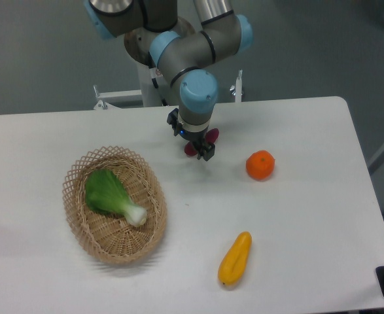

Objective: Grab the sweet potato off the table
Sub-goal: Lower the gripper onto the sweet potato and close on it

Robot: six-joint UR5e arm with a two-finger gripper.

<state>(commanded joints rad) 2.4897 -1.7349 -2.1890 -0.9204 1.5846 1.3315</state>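
Right of your claw [190, 142] sits an orange [260, 165]; below-left, a wicker basket [154, 208] holding bok choy [112, 195]; below-right, a yellow vegetable [235, 259].
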